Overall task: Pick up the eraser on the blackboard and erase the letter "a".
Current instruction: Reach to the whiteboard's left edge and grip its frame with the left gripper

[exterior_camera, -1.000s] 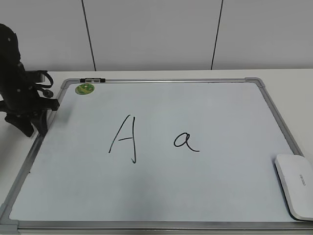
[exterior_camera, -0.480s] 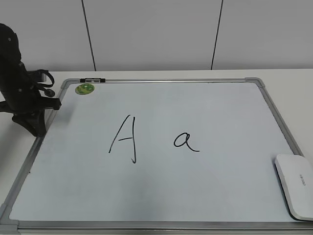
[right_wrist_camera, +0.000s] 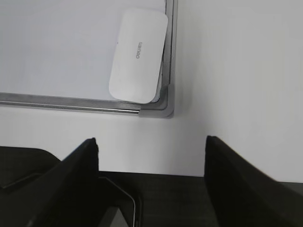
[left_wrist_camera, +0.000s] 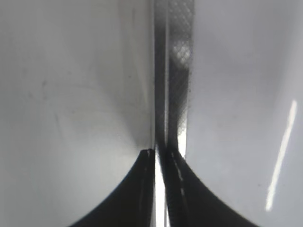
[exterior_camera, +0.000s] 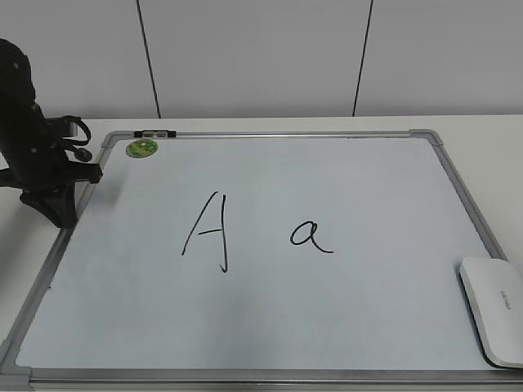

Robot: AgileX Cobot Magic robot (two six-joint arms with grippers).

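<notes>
Both sets of jaws differ: the left gripper [left_wrist_camera: 160, 158] has its two dark fingers pressed nearly together with the whiteboard's left frame held between them, while the right gripper [right_wrist_camera: 151, 146] stands wide apart and empty. From its wrist camera, the left gripper sits directly over the whiteboard's [exterior_camera: 327, 180] silver-grey frame along the left edge; in the exterior view the black left arm [exterior_camera: 37, 155] stands at that same edge. The whiteboard lies flat on a white table [exterior_camera: 490, 126]. Written on it in black marker are a tall capital "A" [exterior_camera: 208, 233] and, just to its right, a small lowercase "a" [exterior_camera: 309, 235]. A round green sticker [exterior_camera: 141, 148] sits at the board's far left corner (its print is too small to read). The white eraser [exterior_camera: 494, 309] lies at the board's near right corner, overlapping the frame, well apart from both letters. Small grey lettering runs along its top, too blurred to read. From the right wrist camera, the eraser [right_wrist_camera: 138, 55] lies ahead of the open fingers, untouched.
</notes>
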